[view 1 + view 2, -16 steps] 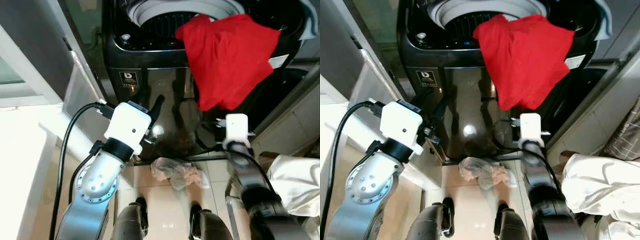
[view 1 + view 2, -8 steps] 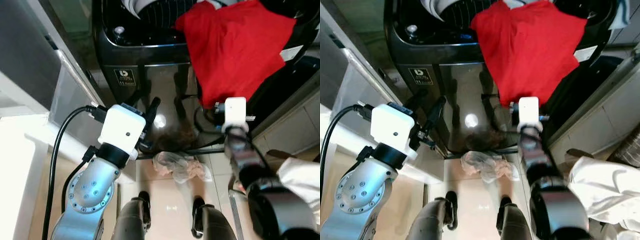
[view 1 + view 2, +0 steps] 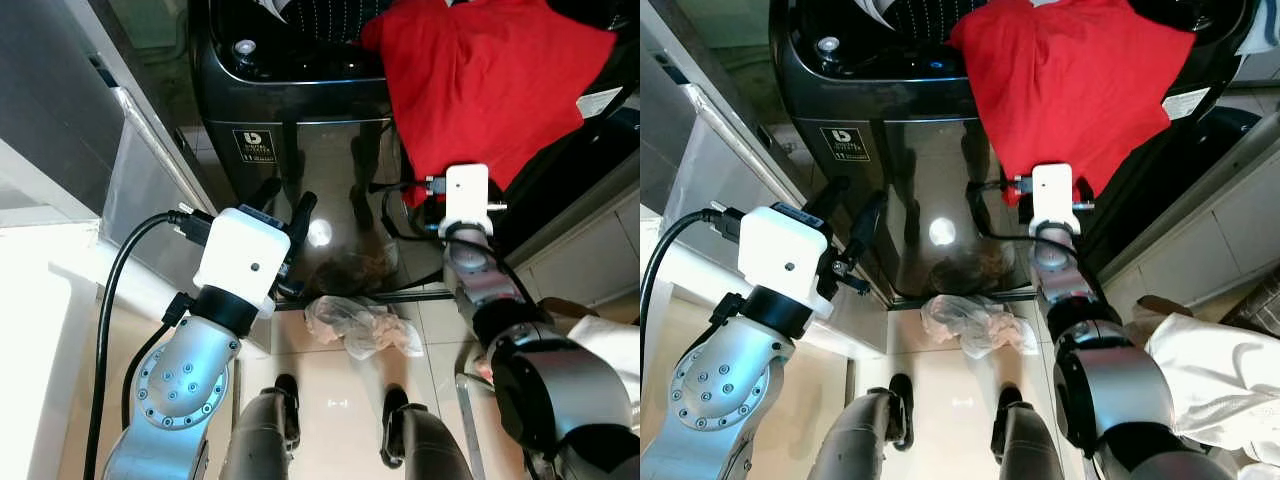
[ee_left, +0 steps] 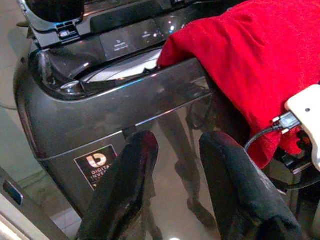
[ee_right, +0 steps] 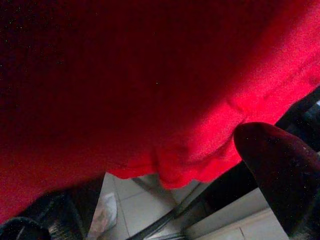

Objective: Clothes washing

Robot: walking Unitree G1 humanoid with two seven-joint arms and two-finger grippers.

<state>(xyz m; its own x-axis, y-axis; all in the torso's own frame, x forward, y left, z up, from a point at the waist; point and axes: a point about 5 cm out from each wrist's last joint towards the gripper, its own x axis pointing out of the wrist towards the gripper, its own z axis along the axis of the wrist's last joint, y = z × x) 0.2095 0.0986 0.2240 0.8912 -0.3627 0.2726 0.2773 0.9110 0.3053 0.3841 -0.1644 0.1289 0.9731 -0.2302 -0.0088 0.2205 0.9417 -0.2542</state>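
Two eye views: your right claw [image 3: 440, 200] has risen to the hem of the red garment [image 3: 490, 90] draped over the washing machine [image 3: 300, 130]. Left wrist: left claw [image 4: 175, 170] released, idle. Right wrist: fingers spread under the cloth, not yet grasping.

The washing machine [image 4: 100, 120] front carries a sticker [image 4: 98, 163] — a "b" logo above "DIGITAL"; remaining print unreadable.
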